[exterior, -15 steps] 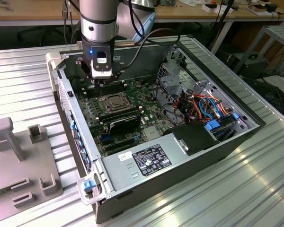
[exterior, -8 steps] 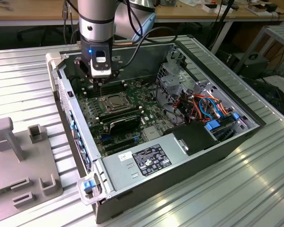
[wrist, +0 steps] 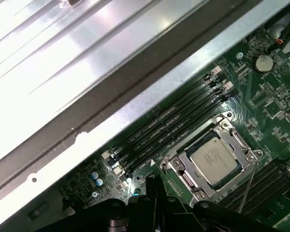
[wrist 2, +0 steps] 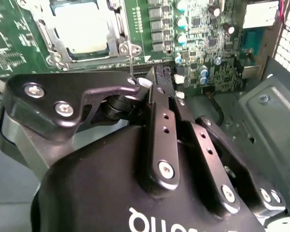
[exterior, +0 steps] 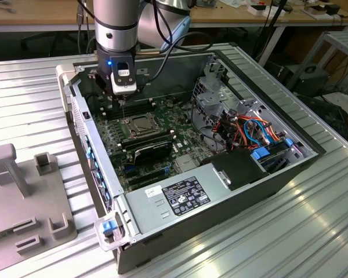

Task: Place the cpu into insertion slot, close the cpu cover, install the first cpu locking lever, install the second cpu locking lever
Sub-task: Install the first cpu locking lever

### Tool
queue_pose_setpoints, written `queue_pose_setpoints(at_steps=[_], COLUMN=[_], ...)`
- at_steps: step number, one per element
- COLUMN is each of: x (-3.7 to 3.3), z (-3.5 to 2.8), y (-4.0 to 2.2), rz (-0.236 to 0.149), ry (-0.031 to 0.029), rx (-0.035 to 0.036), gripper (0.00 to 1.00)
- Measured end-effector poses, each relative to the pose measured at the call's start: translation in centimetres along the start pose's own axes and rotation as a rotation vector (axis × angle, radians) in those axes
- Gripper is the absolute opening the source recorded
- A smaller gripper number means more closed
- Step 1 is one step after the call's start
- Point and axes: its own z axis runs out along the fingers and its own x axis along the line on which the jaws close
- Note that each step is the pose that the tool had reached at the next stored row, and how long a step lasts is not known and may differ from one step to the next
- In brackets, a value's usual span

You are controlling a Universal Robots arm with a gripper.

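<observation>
**One locking lever upright in the gripper**

One arm hangs over the open computer case (exterior: 267,179) in the exterior view, with its gripper (exterior: 123,91) just above the insertion slot (wrist: 175,163). The cpu (wrist: 215,157) lies flat in that slot on the green circuit board (exterior: 180,145). The cpu cover (wrist 2: 114,26) lies down around it, framing the dull metal top. In the second wrist view the fingertips (wrist 2: 159,79) are pressed together at the upper end of a thin wire locking lever (wrist 2: 130,58), which stands up from the socket's edge. Long black memory slots (wrist: 174,121) run beside the socket.
</observation>
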Motion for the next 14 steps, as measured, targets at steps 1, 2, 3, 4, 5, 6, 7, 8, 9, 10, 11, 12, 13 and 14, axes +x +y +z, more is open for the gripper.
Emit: queue_pose_setpoints(at_steps=[1, 2, 3, 4, 5, 6, 7, 8, 9, 10, 11, 12, 13, 14], x=[0.06, 0.09, 0.09, 0.08, 0.00, -0.06, -0.11, -0.28, -0.41, -0.57, -0.90, -1.28, -1.58, -1.72], z=[0.07, 0.23, 0.34, 0.43, 0.60, 0.67, 0.74, 0.88, 0.92, 0.97, 1.09, 1.31, 1.55, 1.67], y=[0.08, 0.20, 0.29, 0.37, 0.60, 0.73, 0.84, 1.07, 1.20, 1.33, 1.59, 1.92, 2.20, 2.32], rz=[-0.004, -0.015, -0.022, -0.028, -0.037, -0.040, -0.044, -0.052, -0.055, -0.057, -0.060, -0.064, -0.067, -0.069], ry=[0.0008, 0.0014, 0.0019, 0.0022, 0.0026, 0.0029, 0.0030, 0.0035, 0.0037, 0.0041, 0.0048, 0.0053, 0.0055, 0.0056], rx=[-0.0008, -0.0008, -0.0007, -0.0006, -0.0008, -0.0007, -0.0009, -0.0008, -0.0007, -0.0004, -0.0001, 0.0001, 0.0000, -0.0001], gripper=[0.11, 0.11, 0.11, 0.11, 0.11, 0.11, 0.11, 0.11, 0.11, 0.11, 0.11, 0.11, 0.11, 0.11])
